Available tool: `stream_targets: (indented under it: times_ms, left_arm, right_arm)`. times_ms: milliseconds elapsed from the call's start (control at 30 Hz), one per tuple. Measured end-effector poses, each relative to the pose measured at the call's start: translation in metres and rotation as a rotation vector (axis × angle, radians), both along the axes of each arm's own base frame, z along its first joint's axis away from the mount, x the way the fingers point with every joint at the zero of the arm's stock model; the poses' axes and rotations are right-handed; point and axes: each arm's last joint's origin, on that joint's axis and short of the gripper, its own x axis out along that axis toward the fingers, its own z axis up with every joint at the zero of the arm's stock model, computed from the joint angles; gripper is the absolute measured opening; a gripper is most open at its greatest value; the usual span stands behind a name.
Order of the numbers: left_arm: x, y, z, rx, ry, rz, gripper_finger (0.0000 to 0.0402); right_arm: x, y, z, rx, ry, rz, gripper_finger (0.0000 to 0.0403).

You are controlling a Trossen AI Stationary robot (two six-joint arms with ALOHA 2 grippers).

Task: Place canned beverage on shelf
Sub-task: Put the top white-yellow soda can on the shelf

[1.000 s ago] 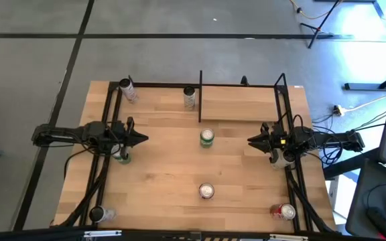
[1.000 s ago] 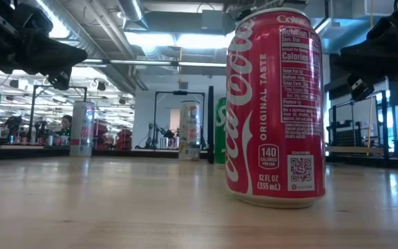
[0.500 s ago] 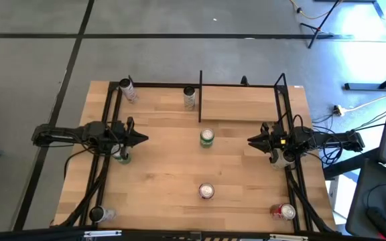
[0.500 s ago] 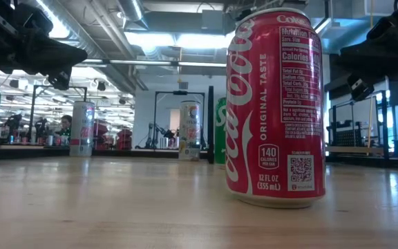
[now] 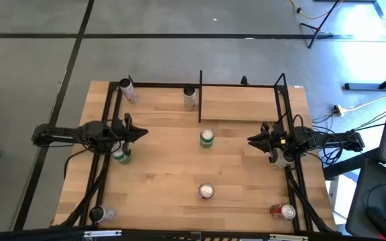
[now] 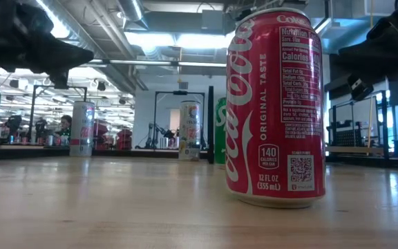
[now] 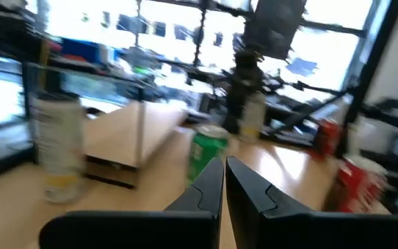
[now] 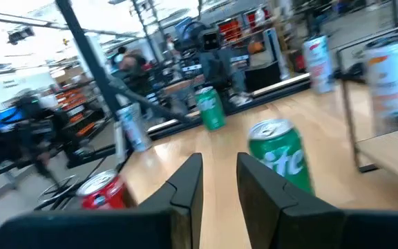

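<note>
High view: we hold the left tool [image 5: 141,132] closed and empty above the counter [image 5: 159,181], aimed at the green can [image 5: 207,138] standing centre, just in front of the bare shelf [image 5: 238,102]; the right tool [image 5: 251,141], slightly parted and holding nothing, faces it from the other side.

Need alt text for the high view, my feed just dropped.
Overhead: left claw and right claw hover empty over the table, pointing inward at a green can between them. The shelf at the back stands bare; other cans sit scattered around.
</note>
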Motion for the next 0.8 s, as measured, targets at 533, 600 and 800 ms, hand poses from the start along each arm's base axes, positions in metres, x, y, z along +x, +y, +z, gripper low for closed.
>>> stream_targets:
  times_ms: [533,600,800]
  left_arm:
    - [-0.018,0.011,0.043,-0.212,-0.479,0.361,0.0009]
    - [-0.02,0.013,0.046,-0.253,-0.508,0.404,0.0009]
    - [-0.022,0.018,0.054,-0.295,-0.545,0.495,0.0009]
  right_arm:
    - [-0.005,-0.014,0.015,0.188,-0.176,-0.478,0.0076]
    - [-0.005,-0.015,0.016,0.228,-0.202,-0.497,0.0076]
    - [-0.009,-0.016,0.025,0.334,-0.319,-0.532,0.0076]
